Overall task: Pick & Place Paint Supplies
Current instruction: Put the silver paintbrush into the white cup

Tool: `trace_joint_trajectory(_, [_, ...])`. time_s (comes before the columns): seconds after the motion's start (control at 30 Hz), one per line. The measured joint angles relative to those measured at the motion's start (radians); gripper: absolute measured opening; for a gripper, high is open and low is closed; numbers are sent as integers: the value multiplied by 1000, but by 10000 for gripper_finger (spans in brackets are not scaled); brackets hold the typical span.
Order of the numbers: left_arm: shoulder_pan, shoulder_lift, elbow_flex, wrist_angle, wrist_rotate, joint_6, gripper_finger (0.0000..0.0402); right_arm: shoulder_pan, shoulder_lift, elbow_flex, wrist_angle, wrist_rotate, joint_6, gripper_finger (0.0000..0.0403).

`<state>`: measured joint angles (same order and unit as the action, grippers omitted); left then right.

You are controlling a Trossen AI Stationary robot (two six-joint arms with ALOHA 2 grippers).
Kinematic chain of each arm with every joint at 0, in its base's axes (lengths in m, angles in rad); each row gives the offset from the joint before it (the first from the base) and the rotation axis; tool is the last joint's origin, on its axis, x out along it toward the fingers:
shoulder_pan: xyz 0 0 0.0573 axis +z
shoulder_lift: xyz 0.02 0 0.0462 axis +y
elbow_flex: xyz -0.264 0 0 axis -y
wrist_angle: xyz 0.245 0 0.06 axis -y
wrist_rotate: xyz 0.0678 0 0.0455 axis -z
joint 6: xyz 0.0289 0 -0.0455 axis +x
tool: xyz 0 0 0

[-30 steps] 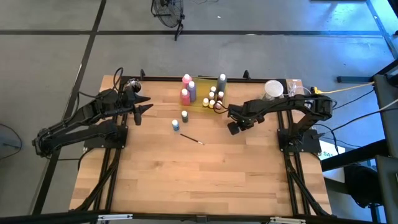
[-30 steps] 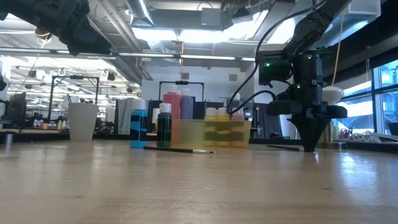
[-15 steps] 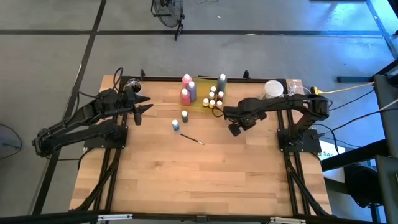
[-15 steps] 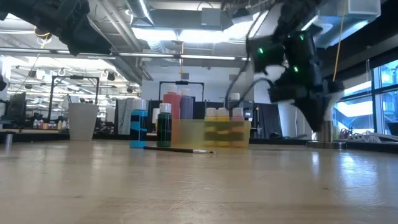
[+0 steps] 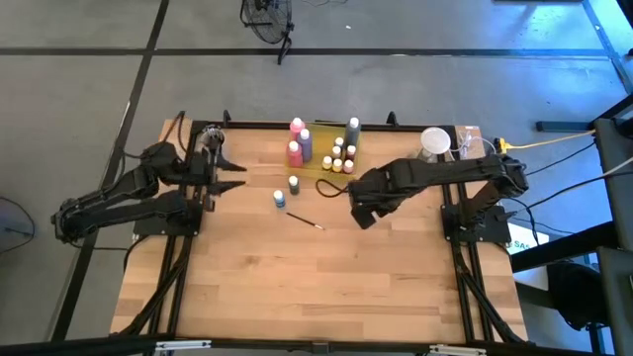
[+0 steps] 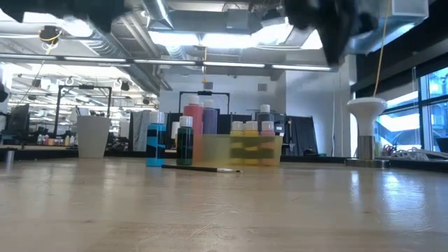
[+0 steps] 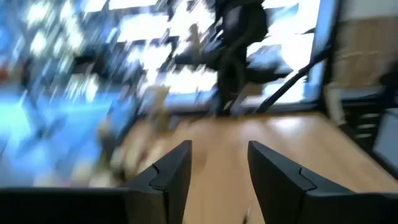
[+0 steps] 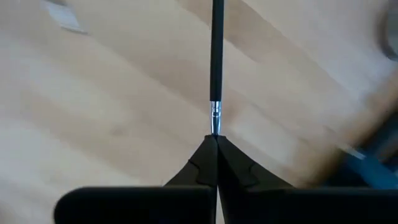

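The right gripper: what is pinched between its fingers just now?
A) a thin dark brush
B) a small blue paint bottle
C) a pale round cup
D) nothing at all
A: in the right wrist view the right gripper is shut on a thin dark brush that sticks straight out from its fingertips.

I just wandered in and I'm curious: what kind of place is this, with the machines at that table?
Probably a robotics lab or workshop. Two robot arms flank a wooden table of paint bottles, and beyond it the low view shows an open hall with ceiling lights and equipment racks.
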<state>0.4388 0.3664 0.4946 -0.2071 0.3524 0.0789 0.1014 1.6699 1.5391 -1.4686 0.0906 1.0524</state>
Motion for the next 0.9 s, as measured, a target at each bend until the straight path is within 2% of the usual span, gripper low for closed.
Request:
trace_joint_trajectory(0.17, [-146,12,-48,265,106,198,132,86,-1,172,34,22,26,0])
trace_joint_trajectory(0.3, [-308,53,-50,364,37,405,113,122,-2,232,88,38,24,0])
trace_joint_trajectory(0.43, [-471,142,-50,434,-187,564,101,130,-2,238,127,40,4,0])
trace_joint_trajectory(0.63, [-687,373,-9,509,-746,870,103,119,5,237,145,40,-41,0])
trace_joint_trajectory(0.77, [-782,566,22,673,-940,1098,104,103,5,237,200,40,-77,0])
trace_joint_trajectory(0.9, [-830,746,82,844,-1118,1267,104,93,7,237,236,40,-103,0])
